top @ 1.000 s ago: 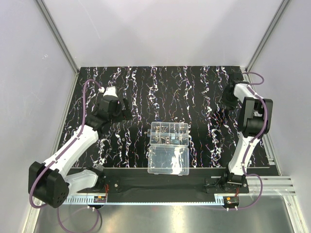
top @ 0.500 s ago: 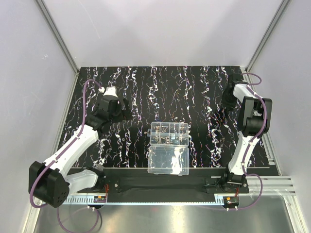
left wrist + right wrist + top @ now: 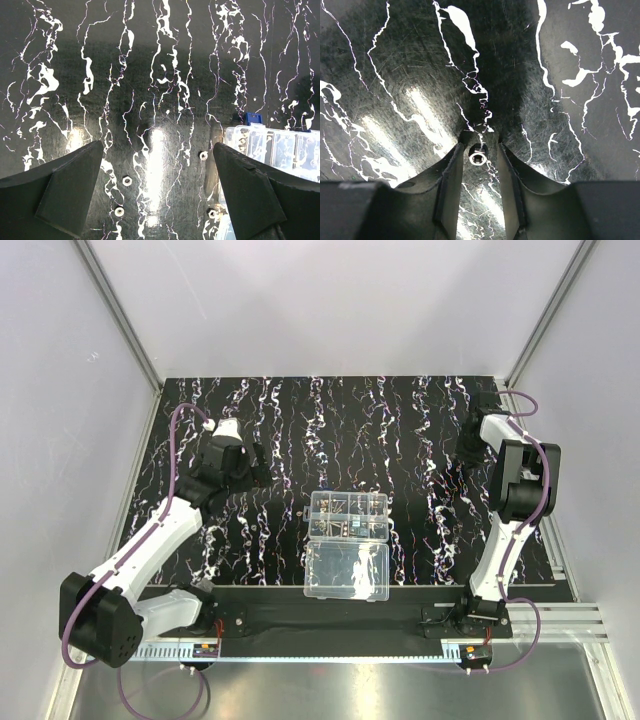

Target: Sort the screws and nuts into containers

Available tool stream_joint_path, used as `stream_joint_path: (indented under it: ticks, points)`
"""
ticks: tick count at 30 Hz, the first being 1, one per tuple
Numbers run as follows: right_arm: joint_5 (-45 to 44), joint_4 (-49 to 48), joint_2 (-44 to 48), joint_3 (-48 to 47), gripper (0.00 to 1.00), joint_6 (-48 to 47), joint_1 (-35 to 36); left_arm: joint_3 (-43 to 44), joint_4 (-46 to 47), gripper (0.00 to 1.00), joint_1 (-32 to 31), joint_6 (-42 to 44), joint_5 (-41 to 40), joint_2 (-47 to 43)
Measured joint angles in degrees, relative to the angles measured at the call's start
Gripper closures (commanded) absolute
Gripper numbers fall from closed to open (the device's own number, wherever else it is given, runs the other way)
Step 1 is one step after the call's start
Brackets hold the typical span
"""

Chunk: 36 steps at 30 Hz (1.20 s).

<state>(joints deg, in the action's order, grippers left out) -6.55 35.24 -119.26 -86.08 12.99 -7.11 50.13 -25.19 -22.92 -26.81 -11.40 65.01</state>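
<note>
While right pincer [image 3: 478, 150] stands narrowly spread, nut [image 3: 478, 158] lies between its tips.

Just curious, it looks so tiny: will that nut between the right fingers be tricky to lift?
Probably. The nut looks hard and shiny, so it may slip from the right gripper. It lies flat, hole up, so it likely slides rather than rolls.

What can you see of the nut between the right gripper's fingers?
The nut is tiny, silvery and hexagonal, metal by its shine, its hole facing the wrist camera. It sits between the dark fingertips of the right gripper, on the black white-streaked mat. The fingers merely flank it and do not clamp it.
</note>
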Motion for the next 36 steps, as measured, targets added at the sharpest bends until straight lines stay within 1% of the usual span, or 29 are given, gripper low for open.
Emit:
stream_joint_path:
  ticks: [4, 18, 21, 22, 23, 28, 30, 32, 33, 36]
  points:
    - [0.1, 0.0, 0.0, 0.0, 0.65, -0.1, 0.0, 0.0, 0.0, 0.01, 0.0, 0.0, 0.2, 0.0]
    - [0.4, -1.9, 1.1, 2.0, 0.65, -0.1, 0.0, 0.0, 0.0, 0.01, 0.2, 0.0, 0.8, 0.0]
    - [0.4, -2.2, 1.3, 2.3, 0.69, -0.2, 0.0, 0.0, 0.0, 0.01, 0.2, 0.0, 0.9, 0.0]
    - [0.4, -2.2, 1.3, 2.3, 0.76, -0.2, 0.0, 0.0, 0.0, 0.01, 0.2, 0.0, 0.9, 0.0]
    - [0.4, -2.2, 1.3, 2.3, 0.8, -0.3, 0.0, 0.0, 0.0, 0.01, 0.2, 0.0, 0.9, 0.0]
    - [0.6, -2.4, 1.5, 2.6, 0.83, -0.1, 0.0, 0.0, 0.0, 0.01, 0.3, 0.0, 0.9, 0.0]
    - [0.7, -2.6, 1.6, 2.8, 0.77, -0.1, 0.0, 0.0, 0.0, 0.01, 0.3, 0.0, 0.9, 0.0]
    - [0.9, -2.6, 1.7, 2.9, 0.64, 0.0, 0.0, 0.0, 0.0, 0.01, 0.3, 0.0, 0.9, 0.0]
    - [1.3, -2.6, 1.8, 2.9, 0.6, 0.1, 0.0, 0.0, 0.0, 0.01, 0.3, 0.0, 0.9, 0.0]
    - [2.2, -2.7, 2.0, 3.2, 0.58, 0.3, 0.2, 0.0, 0.0, 0.01, 0.3, 0.0, 1.0, 0.0]
